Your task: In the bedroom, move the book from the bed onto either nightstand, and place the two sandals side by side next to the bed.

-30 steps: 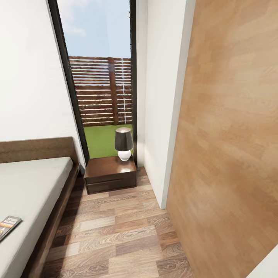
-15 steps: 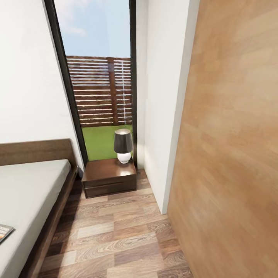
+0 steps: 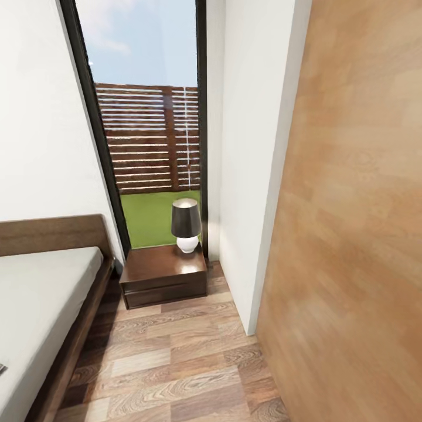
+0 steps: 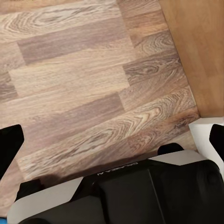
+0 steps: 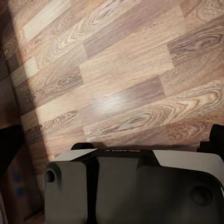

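Head view, bed: the bed [image 3: 41, 305] lies at the left, its light mattress inside a dark wood frame, headboard against the white wall.
Head view, book: a thin sliver at the picture's left edge on the mattress [image 3: 2, 368] may be the book; too little shows to be sure.
Head view, nightstand: the nightstand [image 3: 164, 275] stands just beside the head of the bed, under the tall window [image 3: 146, 117], with a table lamp [image 3: 186, 224] of dark shade and white base on its back corner.
Head view, surroundings: wood plank floor [image 3: 176, 363] runs between the bed and a white wall corner; a light wooden panel [image 3: 351, 234] covers the right side. Through the window, a slatted fence and grass.
Left wrist view, gripper: the left gripper [image 4: 112, 140] hangs over plank floor, its dark fingertips [image 4: 9, 142] at opposite edges of the picture, spread wide, nothing between them. A light wooden surface lies beyond the planks, to one side of the fingers.
Right wrist view, gripper: the right gripper [image 5: 112, 144] hangs over plank floor; one dark fingertip [image 5: 9, 149] and the other at the far edge stand wide apart, holding nothing. Ahead of the fingers, bare planks with a soft glare.
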{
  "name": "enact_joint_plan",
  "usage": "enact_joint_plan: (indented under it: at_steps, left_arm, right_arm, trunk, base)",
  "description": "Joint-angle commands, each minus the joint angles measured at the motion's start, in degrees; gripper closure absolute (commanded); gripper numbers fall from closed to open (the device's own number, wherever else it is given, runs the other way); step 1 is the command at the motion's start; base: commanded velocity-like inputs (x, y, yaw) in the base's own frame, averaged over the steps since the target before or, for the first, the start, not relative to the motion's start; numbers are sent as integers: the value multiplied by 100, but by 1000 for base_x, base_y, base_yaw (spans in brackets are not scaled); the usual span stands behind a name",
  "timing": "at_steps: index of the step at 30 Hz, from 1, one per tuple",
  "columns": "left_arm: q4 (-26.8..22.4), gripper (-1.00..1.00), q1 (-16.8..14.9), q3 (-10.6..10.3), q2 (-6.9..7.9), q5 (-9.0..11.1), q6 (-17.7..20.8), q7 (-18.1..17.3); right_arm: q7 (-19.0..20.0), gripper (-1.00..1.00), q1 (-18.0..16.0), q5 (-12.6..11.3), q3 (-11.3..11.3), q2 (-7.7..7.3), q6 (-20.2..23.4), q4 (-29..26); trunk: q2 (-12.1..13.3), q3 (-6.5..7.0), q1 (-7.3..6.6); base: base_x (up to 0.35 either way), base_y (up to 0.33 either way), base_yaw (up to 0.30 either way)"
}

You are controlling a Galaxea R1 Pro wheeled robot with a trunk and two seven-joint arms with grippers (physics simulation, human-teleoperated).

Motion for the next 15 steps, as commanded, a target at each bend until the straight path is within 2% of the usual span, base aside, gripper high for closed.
enact_joint_plan:
  at_steps: [1, 6, 15]
  left_arm:
    - [5, -100, -5, 5, 0, -22, -25, -8]
    - [5, -100, -7, 7, 0, -22, -25, -8]
    - [5, -100, -7, 1, 0, -22, -25, -8]
  right_arm:
    - [23, -100, -6, -50, 21, -2, -10, 11]
    - [38, -100, -6, -50, 21, -2, -8, 14]
    - [46, -100, -6, -50, 21, -2, -2, 13]
  trunk:
    - [-11, -12, 3]
    - [-11, -24, 3]
    - [-11, -80, 3]
  base:
    - [20, 0, 0]
    - [7, 0, 36]
    - [1, 0, 132]
